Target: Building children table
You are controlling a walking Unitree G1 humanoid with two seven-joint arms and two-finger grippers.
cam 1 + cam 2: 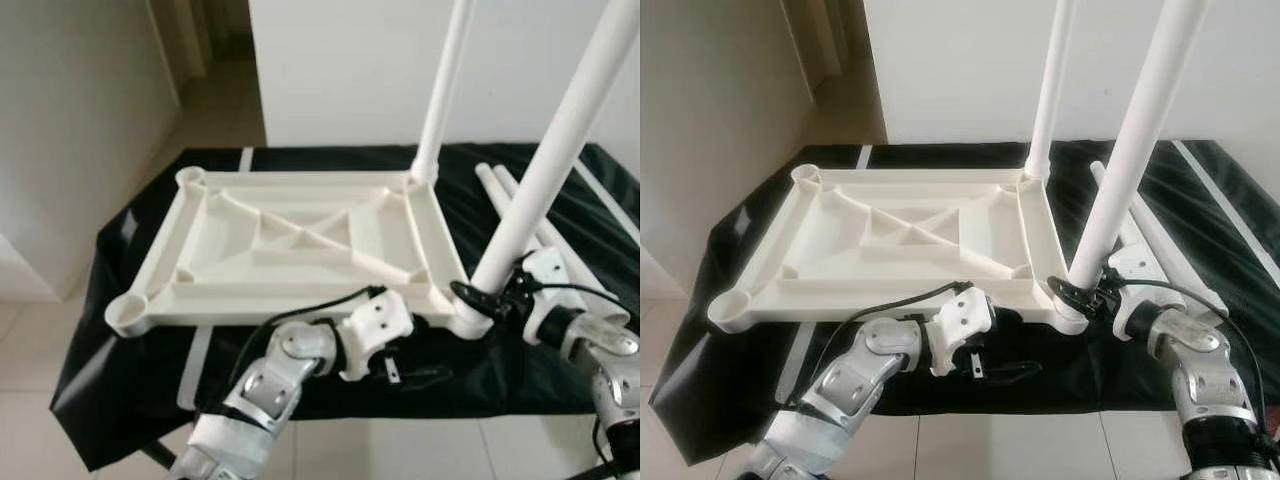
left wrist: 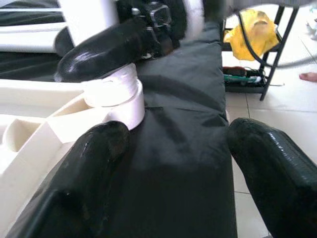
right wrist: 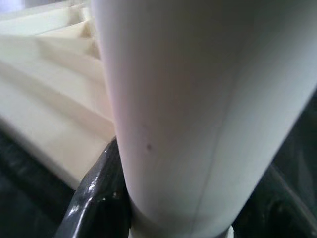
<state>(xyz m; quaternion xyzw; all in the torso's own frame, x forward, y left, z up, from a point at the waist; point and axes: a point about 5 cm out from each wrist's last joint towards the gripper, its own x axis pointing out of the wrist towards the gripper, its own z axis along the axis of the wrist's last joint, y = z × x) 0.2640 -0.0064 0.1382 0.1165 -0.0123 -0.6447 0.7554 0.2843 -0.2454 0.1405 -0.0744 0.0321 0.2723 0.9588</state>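
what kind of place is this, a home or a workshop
Most likely a room in a home. The floor is pale tile, the walls are plain and light, and a doorway opens behind. A low surface draped in black cloth serves as the workbench for the upturned white tabletop.

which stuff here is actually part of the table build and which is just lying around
Part of the job:
- upturned white tabletop
- near leg, right gripper shut on its base at the corner socket
- far leg, standing in its socket
- two spare legs lying on the black cloth
- left gripper, open by the tabletop's near edge

Just lying about:
- yellow rag on a rack
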